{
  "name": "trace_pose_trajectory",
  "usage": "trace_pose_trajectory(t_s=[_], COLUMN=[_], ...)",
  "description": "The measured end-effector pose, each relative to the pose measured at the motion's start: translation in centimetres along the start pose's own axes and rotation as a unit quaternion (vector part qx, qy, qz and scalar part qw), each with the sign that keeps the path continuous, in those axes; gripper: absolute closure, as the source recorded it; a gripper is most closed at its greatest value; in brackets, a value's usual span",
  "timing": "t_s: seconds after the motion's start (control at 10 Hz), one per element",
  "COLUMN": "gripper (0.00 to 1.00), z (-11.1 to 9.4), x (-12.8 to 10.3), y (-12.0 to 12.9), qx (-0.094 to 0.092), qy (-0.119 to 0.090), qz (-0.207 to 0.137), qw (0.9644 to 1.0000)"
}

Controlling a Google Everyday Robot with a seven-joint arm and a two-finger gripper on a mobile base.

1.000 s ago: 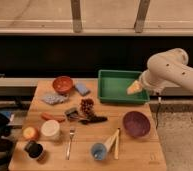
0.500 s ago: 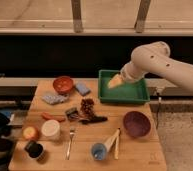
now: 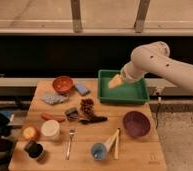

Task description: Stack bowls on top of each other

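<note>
The orange-red bowl [image 3: 63, 84] sits at the far left of the wooden table [image 3: 135, 152]. The larger dark purple bowl [image 3: 136, 123] sits near the table's right front. The two are apart. My gripper [image 3: 115, 81] hangs at the end of the white arm, over the left part of the green tray [image 3: 123, 92], to the right of the orange-red bowl and behind the purple one.
A blue sponge [image 3: 82, 89], grey cloth [image 3: 54, 98], pine cone [image 3: 86, 106], dark utensil [image 3: 92, 120], carrot-like item [image 3: 52, 117], white jar [image 3: 50, 129], fork [image 3: 70, 142], blue cup [image 3: 98, 150] with wooden sticks [image 3: 112, 141], and small containers [image 3: 33, 148] crowd the table.
The arm has swung left from beyond the table's right side, carrying the gripper across the green tray toward its left end. The bowls have not moved.
</note>
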Motion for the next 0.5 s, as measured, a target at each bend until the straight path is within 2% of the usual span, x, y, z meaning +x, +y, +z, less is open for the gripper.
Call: trace_pose_trajectory(t_s=[0.3,0.5], gripper=[0.20,0.20], z=[2.0,4.1], x=[-1.1,-3.0], y=[3.4,7.4], qx=[-0.020,-0.043], qy=[-0.003,-0.008], qz=[-0.042,-0.068], qw=[0.9989,0.9967])
